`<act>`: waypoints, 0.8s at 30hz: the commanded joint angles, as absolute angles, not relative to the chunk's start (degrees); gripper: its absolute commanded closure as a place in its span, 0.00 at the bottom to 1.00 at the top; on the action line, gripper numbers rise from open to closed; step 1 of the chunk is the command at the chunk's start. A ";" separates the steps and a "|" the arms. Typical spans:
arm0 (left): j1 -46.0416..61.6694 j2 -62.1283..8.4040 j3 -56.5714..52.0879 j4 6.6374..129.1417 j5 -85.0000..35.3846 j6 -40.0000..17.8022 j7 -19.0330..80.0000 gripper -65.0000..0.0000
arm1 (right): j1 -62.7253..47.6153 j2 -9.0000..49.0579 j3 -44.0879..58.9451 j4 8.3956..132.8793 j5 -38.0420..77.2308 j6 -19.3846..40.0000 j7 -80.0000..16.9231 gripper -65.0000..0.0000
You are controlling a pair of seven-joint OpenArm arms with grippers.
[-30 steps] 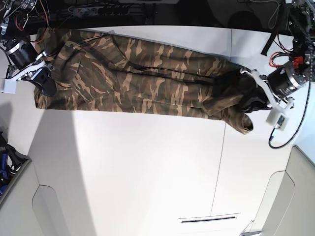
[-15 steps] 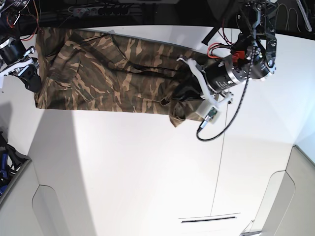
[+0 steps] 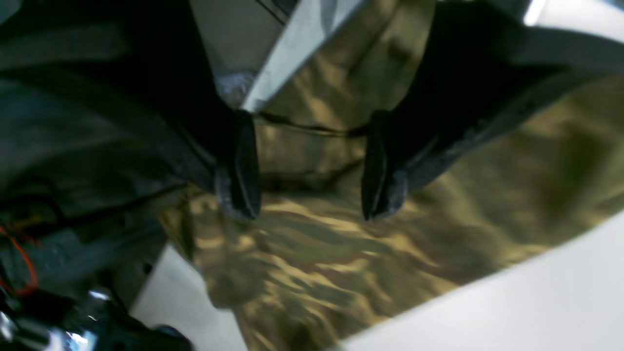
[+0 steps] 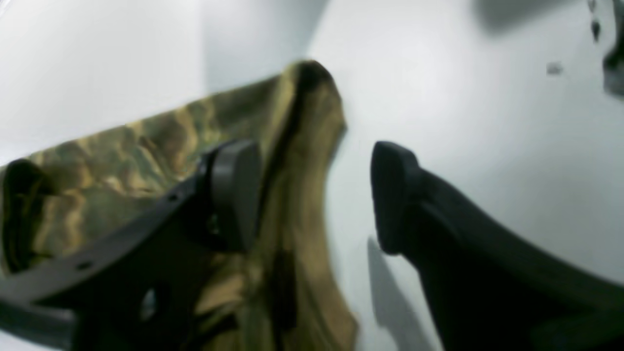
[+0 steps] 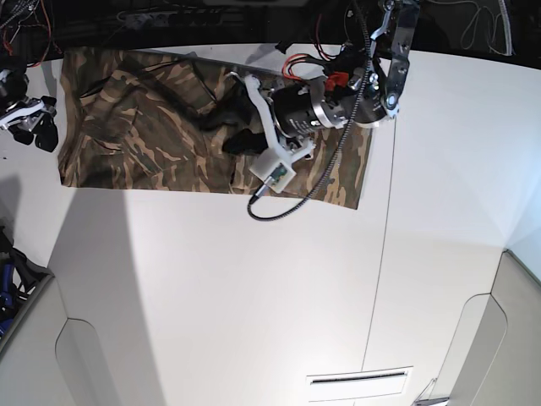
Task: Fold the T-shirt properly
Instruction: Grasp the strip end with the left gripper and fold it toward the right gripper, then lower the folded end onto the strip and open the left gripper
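The camouflage T-shirt [image 5: 144,135] lies flat along the far side of the white table, its right end doubled over to the left. My left gripper [image 5: 221,128] hovers over the shirt's middle. In the left wrist view it [image 3: 309,195] is open, with the cloth [image 3: 341,263] showing between and below the fingers. My right gripper [image 5: 44,127] sits at the shirt's left edge. In the right wrist view it [image 4: 317,195] is open and empty, one finger over the shirt's edge [image 4: 112,161] and the other over bare table. The collar and label are hidden.
The white table [image 5: 254,296] reaches toward the camera, with a seam [image 5: 380,279] and a narrow slot [image 5: 359,376]. Cables and dark gear [image 5: 169,17] run behind the far edge. The left arm's cable [image 5: 287,203] loops over the shirt's near edge.
My left arm has swept left across the table, carrying the shirt's right end over its body; the shirt is now shorter. My right gripper has drawn back off the shirt to its left edge.
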State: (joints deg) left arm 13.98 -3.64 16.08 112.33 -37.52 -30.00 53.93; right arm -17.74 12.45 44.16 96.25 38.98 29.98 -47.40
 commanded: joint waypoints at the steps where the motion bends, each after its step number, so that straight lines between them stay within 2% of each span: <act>1: 13.50 -3.31 16.84 113.25 -38.70 -30.22 52.49 0.45 | -17.56 13.61 43.68 95.46 39.99 30.04 -46.76 0.45; 8: 13.47 -3.31 17.65 113.25 -37.26 -30.22 52.42 0.45 | -17.50 13.93 38.06 86.50 43.72 32.01 -47.42 0.45; 15: 13.52 -3.33 17.65 113.25 -35.05 -30.20 52.42 0.45 | -17.50 13.91 32.03 86.04 46.54 31.99 -48.25 0.45; 21: 13.50 -3.33 17.67 113.25 -35.09 -30.22 52.47 0.45 | -16.51 12.80 30.92 86.04 46.57 32.82 -48.45 0.46; 23: 13.50 -3.33 17.67 113.25 -35.11 -30.22 52.47 0.45 | -16.51 12.82 30.89 86.04 46.81 32.84 -48.42 0.57; 24: 13.47 -3.33 17.65 113.25 -35.09 -30.22 52.40 0.45 | -16.51 12.82 30.89 86.04 46.76 32.82 -48.42 0.69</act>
State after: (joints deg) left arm 13.96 -3.68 17.56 112.33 -33.87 -30.02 53.54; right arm -16.49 12.29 30.76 85.54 46.72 32.60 -48.16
